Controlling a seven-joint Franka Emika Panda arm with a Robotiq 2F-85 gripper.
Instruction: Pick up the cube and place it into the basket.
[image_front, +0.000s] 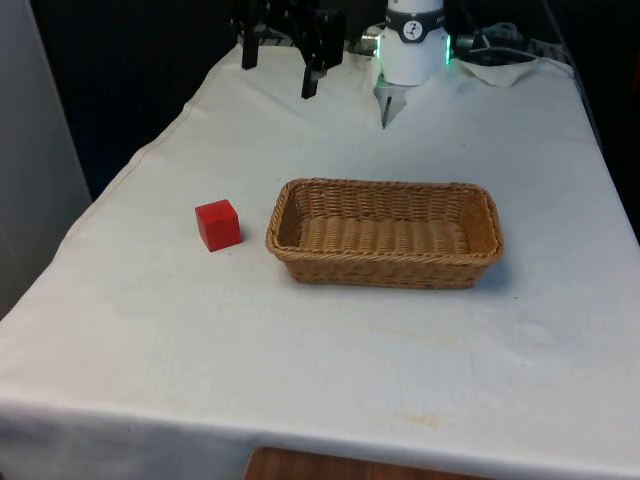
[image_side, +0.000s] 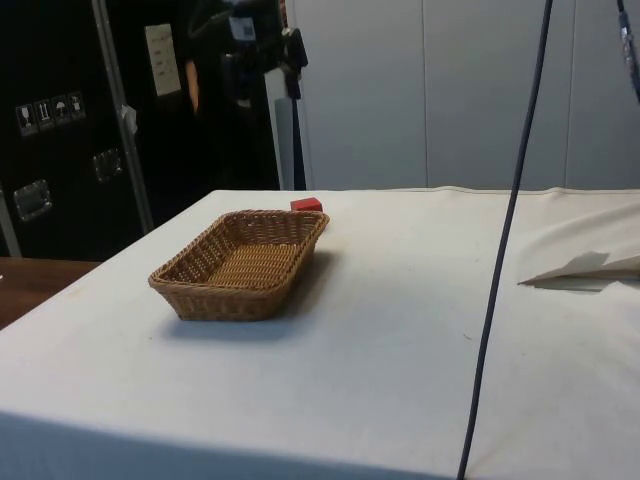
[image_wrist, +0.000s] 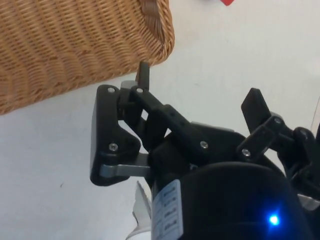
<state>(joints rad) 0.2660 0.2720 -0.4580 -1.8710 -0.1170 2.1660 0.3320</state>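
A red cube (image_front: 218, 224) sits on the white cloth, just off the short end of the wicker basket (image_front: 385, 187) that faces the front view's left. From the side, the cube (image_side: 306, 204) peeks over the basket's (image_side: 196, 258) far end. The basket holds nothing. My gripper (image_front: 280, 68) hangs high over the table's far end, well above and behind both, open with nothing between its fingers. In the wrist view the gripper (image_wrist: 200, 90) looks down on a basket corner (image_wrist: 75, 45) and a sliver of the cube (image_wrist: 227, 2).
The robot's white base (image_front: 413, 40) stands at the table's far end. A dark cable (image_side: 510, 230) hangs down near the side camera. A raised fold of cloth (image_side: 585, 270) lies towards the robot's end. The cloth drops off at the table's edges.
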